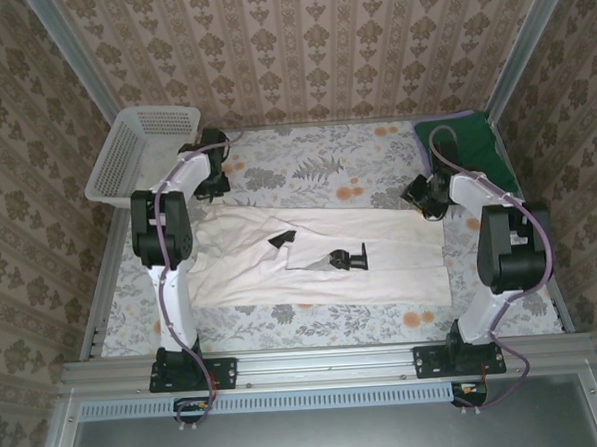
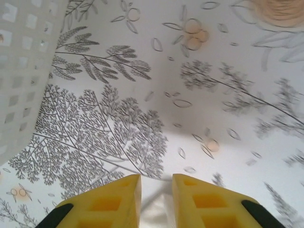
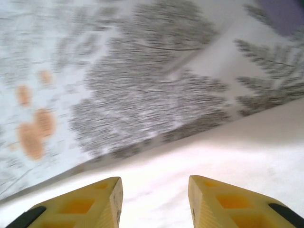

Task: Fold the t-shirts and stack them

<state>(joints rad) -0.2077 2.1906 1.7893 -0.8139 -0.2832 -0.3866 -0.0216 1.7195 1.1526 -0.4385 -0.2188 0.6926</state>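
Spreading flat, the cream-white t-shirt [image 1: 320, 257] lies under right fingers [image 3: 90, 204].

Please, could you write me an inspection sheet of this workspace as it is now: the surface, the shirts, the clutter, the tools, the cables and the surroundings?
Surface: table covered by a white cloth printed with grey leaves and orange flowers.
Job's things: cream-white cloth t-shirt with a black print lies flat in the middle; dark green cloth t-shirt lies folded on top of a purple one at the far right corner; these two already stacked.
Clutter: white plastic mesh basket at the far left corner.
Grippers: left tool slightly open, holding nothing, near the basket; right tool open, over the cream-white t-shirt's edge.
Cables: purple cable runs along the right arm.
Surroundings: brown patterned wallpaper on three sides.
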